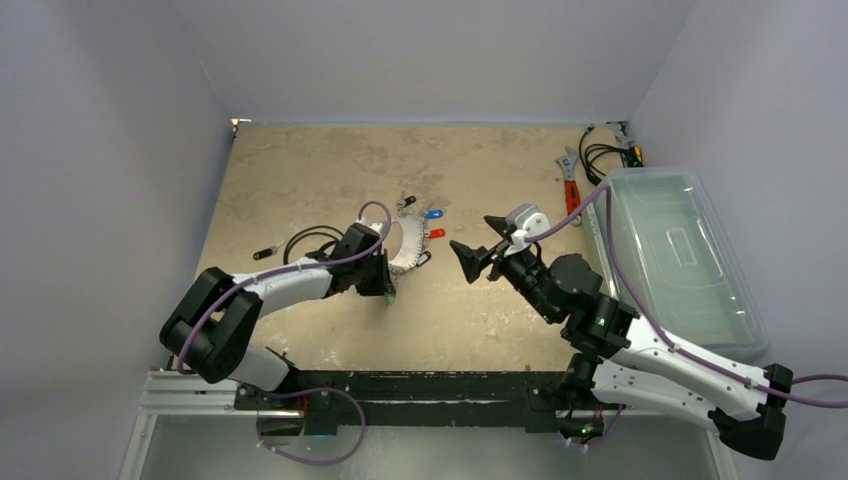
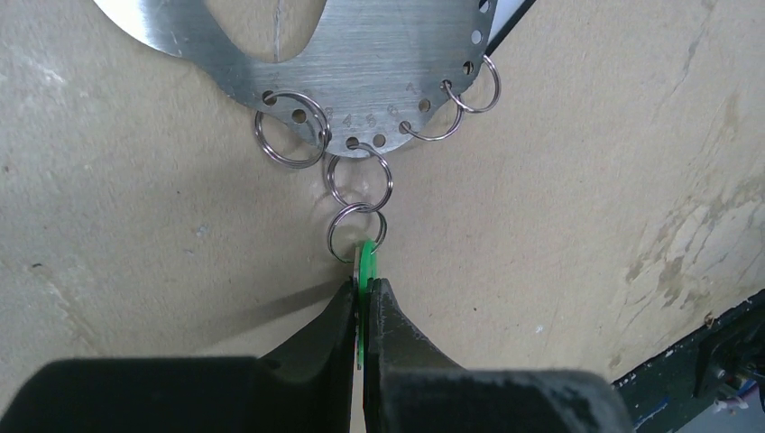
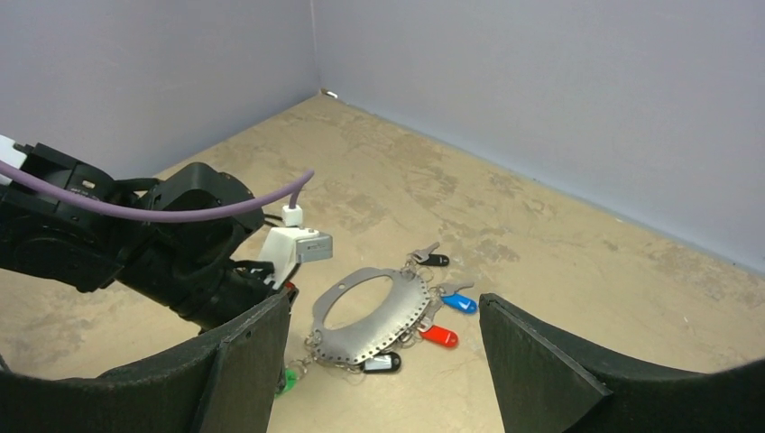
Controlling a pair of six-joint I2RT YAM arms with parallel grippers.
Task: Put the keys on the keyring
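The left gripper (image 2: pixel 364 290) is clamped on the edge of a green key (image 2: pixel 364 262), held edge-on just above the surface (image 2: pixel 586 180). The key's top touches a small split ring (image 2: pixel 356 231). That ring hangs from a second ring, which passes through a hole in the rim of the keyring (image 2: pixel 361 72), a flat metal plate. Whether the green key is already threaded cannot be told.

The right gripper (image 1: pixel 478 248) hovers with its fingers apart, near the plate but touching nothing. Blue (image 3: pixel 460 303), red (image 3: pixel 439 336) and black (image 3: pixel 433 260) keys lie along the plate's right rim.

To do this step well, the grip should probably stay firm and movements small. The right gripper could pin the plate, since a loose plate would slide with any pull.
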